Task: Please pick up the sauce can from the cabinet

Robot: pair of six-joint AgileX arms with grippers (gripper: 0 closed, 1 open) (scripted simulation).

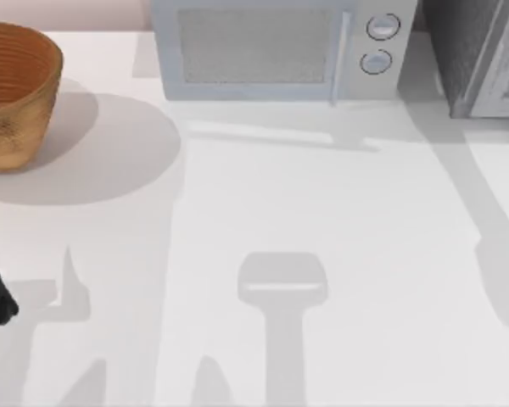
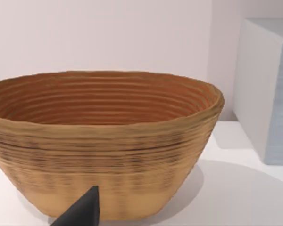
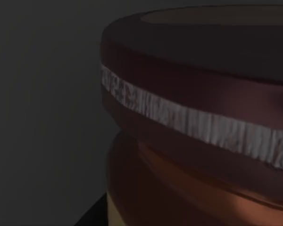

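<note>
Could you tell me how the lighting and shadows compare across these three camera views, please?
Top view: bright, with soft grey shadows on the table, a round one beside the basket. Left wrist view: evenly lit, the basket casting a pale shadow toward the microwave. Right wrist view: dim, the sauce can very close, with faint sheen on its red band.

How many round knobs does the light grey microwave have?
2. Both sit on the light grey boxy microwave at the table's back edge: the upper round knob and the lower round knob just under it, right of its door.
</note>
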